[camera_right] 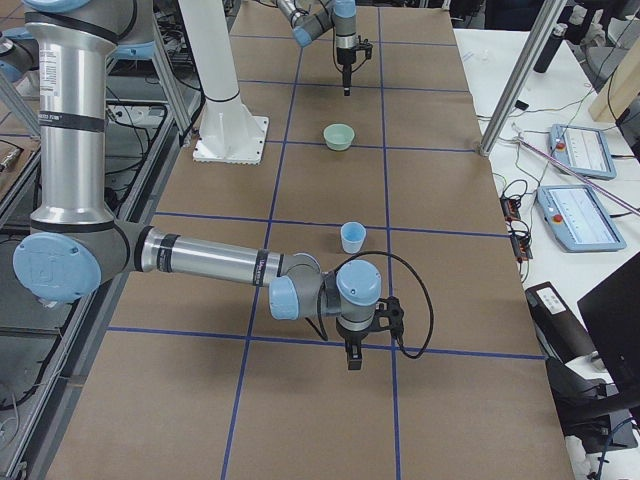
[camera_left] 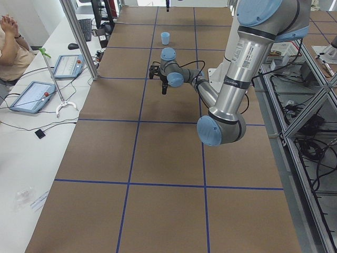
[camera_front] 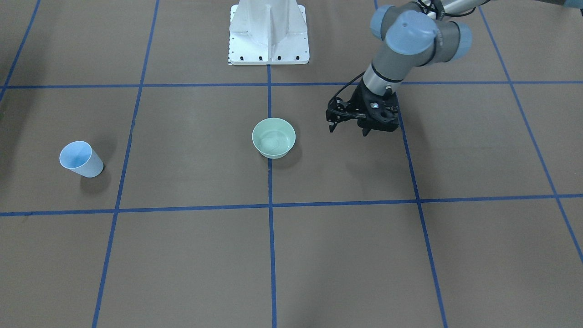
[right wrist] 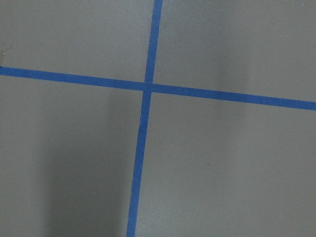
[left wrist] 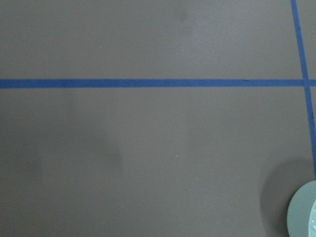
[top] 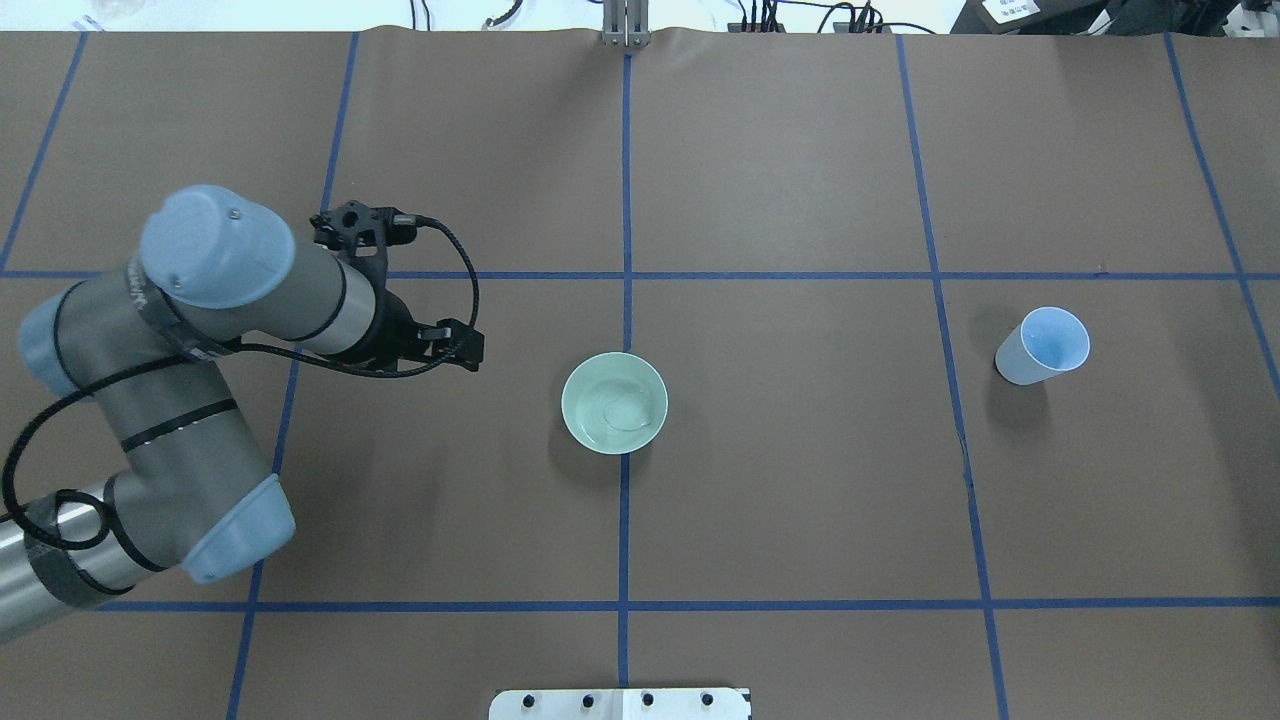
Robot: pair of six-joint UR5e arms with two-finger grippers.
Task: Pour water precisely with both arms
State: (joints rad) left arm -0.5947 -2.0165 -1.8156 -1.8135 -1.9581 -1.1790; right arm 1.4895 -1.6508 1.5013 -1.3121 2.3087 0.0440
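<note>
A mint-green bowl (camera_front: 274,154) is set near the middle of the brown counter (camera_front: 182,255), on one of the blue tape lines (camera_front: 271,255) by which the surface is divided into squares. No water is seen in that bowl. A pale blue cup (camera_front: 91,167) is stood upright on the robot's right side, well apart from the bowl. Whether anything is held in it cannot be told.

The left arm (camera_front: 412,41) is reached out over the counter on the bowl's other side, with its wrist tilted downward. The left jaws are held apart with nothing clasped between them, and are poised above the surface, near the bowl but not touching it. In the left wrist view only bare counter, tape and an edge of the bowl in the lower right corner are shown.

The right arm (camera_right: 210,265) is seen in the exterior right view alone, stretched low over the counter beyond the cup, towards the end on the robot's right. The right jaws are pointed down near a tape line, apart from the cup. Whether they are apart or together cannot be told. A crossing of two tape lines is shown by the right wrist camera.

A white pedestal (camera_front: 268,32) is bolted at the robot's edge of the counter. A person (camera_left: 9,47) is seated at a side table.
</note>
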